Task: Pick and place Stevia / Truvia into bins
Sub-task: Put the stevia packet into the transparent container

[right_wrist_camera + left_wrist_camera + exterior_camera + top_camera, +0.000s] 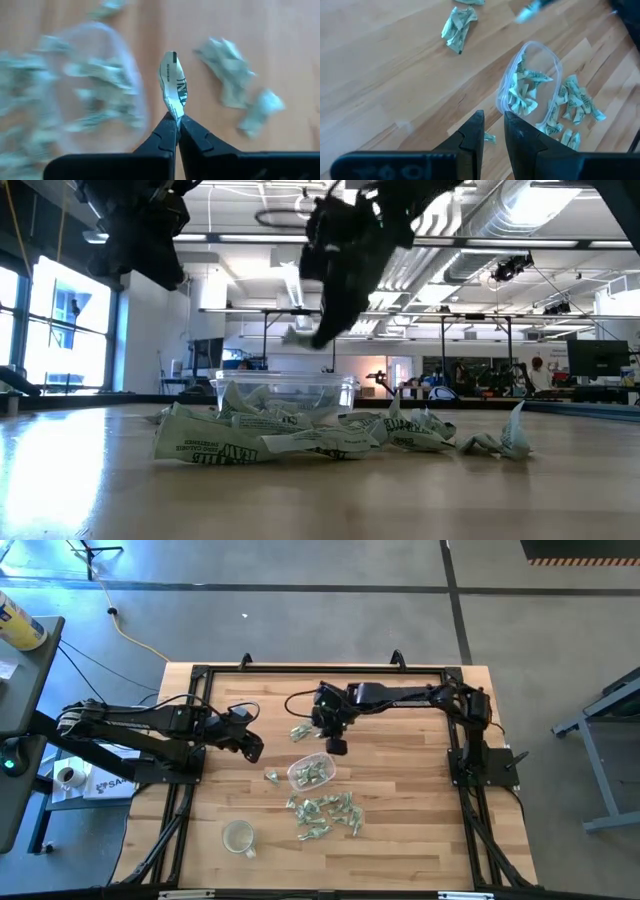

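Between right gripper [176, 124] fingers, clamped on 1 sachet [173, 82]: carry over tub [311, 771] beside them before parting; left gripper [492, 131] fingers slightly apart, waiting.

So here's me: two arms, dark all over, basically matte black from base to fingertip. My left arm [150, 725] and my right arm [410, 695] are both built from chunky boxy segments joined by rounded joints. Black cables loop along the links, one curls out near my right wrist. My left gripper [492, 135] has two flat, wedge-shaped black fingers with slightly glossy inner faces, and a faint embossed marking on the housing below them. My right gripper [176, 122] is the same deal: thin tapered black fingers on a wide black body.
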